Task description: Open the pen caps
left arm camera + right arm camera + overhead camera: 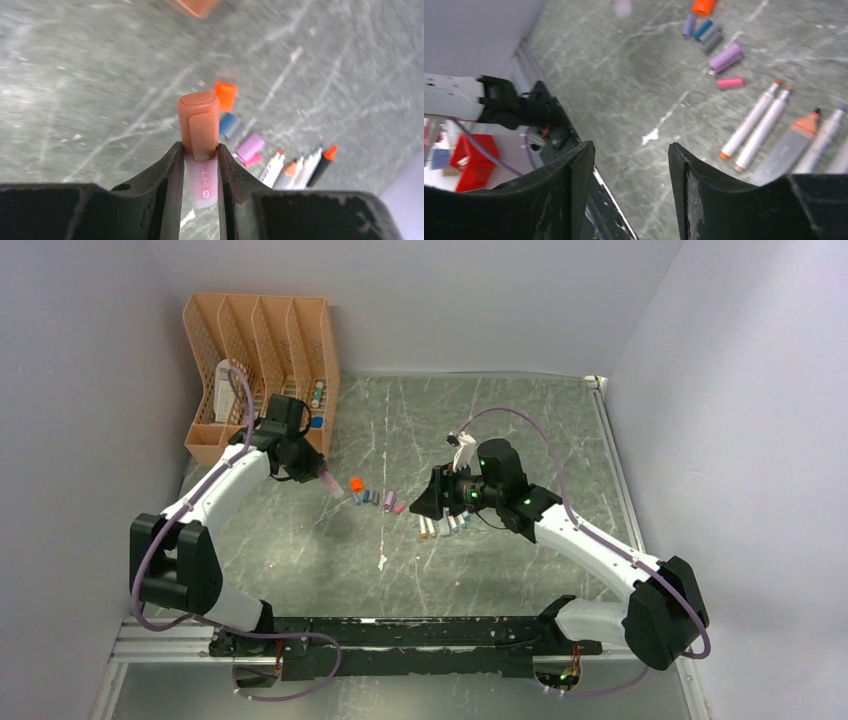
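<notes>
While the left gripper (pixel 200 148) is clamped on a pale pink pen (pixel 202 186), fingers pinching the barrel just below the salmon cap (pixel 198 117), that cap sits fully seated and pokes out past the fingertips, aimed roughly away from the row on the table. Right gripper (pixel 631 150): jaws wide apart, nothing between them, hanging above the uncapped pens (pixel 751 119), well apart from the held pen in the top view. On the table: loose caps (pixel 725 57) already off (orange, blue, grey, purple, pink) in a short line between the two arms, just beside the bare-tipped pens. Step in hand, by my reading: one more pen to uncap, held ready for the other arm. Next move likely needs the right gripper brought across, lined up with the pen's axis, closed on the cap alone, then a straight pull apart. Risk: a grip too near the left fingers, or an off-axis tug twisting the barrel loose
</notes>
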Controlling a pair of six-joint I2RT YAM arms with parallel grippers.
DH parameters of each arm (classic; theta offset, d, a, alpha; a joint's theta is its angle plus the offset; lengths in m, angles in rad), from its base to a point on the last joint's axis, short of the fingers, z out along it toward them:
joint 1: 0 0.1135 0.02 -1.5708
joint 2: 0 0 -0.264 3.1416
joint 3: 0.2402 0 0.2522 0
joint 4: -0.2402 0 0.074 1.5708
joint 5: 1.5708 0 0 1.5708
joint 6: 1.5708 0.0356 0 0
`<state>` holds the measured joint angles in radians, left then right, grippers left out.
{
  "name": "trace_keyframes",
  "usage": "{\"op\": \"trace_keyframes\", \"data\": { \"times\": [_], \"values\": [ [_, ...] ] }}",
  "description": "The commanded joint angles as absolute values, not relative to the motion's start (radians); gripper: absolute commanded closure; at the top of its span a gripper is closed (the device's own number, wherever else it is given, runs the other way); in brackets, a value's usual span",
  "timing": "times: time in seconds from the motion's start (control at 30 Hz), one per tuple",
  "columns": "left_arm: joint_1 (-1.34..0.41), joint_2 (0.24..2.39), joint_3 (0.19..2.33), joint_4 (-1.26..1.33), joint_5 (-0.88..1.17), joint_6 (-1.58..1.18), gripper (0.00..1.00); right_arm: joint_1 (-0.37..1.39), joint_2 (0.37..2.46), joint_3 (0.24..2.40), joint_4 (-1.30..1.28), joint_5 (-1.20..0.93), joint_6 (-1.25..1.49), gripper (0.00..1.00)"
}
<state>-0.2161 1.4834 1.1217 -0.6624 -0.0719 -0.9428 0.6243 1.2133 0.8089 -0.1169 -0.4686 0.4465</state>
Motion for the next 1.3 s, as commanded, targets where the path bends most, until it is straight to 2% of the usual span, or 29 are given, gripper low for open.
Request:
{"op": "trace_keyframes", "data": {
  "times": [0.0, 0.1, 0.47, 0.97, 1.03, 1.1, 1.17, 1.2, 1.27],
  "values": [
    [-0.316, 1.497, 1.192, -0.652, 0.062, -0.902, 0.66, 0.634, 1.202, 0.76, 0.12, -0.592, 0.595, 0.44],
    [-0.389, 1.515, 1.225, -0.643, 0.1, -0.919, 0.64, 0.647, 1.224, 0.765, 0.166, -0.563, 0.629, 0.44],
    [-0.588, 1.525, 1.3, -0.595, 0.143, -0.983, 0.63, 0.689, 1.333, 0.857, 0.076, -0.377, 0.572, 0.43],
    [-0.681, 1.519, 1.335, -0.561, 0.16, -1.021, 0.63, 0.689, 1.366, 0.854, 0.107, -0.312, 0.61, 0.46],
    [-0.686, 1.519, 1.331, -0.55, 0.173, -1.028, 0.63, 0.687, 1.371, 0.848, 0.124, -0.319, 0.621, 0.53],
    [-0.693, 1.517, 1.327, -0.536, 0.179, -1.031, 0.63, 0.687, 1.375, 0.84, 0.145, -0.332, 0.634, 0.67],
    [-0.696, 1.517, 1.324, -0.529, 0.184, -1.024, 0.62, 0.686, 1.374, 0.83, 0.16, -0.345, 0.644, 0.92],
    [-0.696, 1.514, 1.319, -0.513, 0.189, -1.01, 0.59, 0.685, 1.371, 0.828, 0.161, -0.352, 0.649, 1.0],
    [-0.696, 1.493, 1.287, -0.453, 0.205, -0.974, 0.5, 0.682, 1.357, 0.818, 0.168, -0.373, 0.654, 1.0]
  ]
}}
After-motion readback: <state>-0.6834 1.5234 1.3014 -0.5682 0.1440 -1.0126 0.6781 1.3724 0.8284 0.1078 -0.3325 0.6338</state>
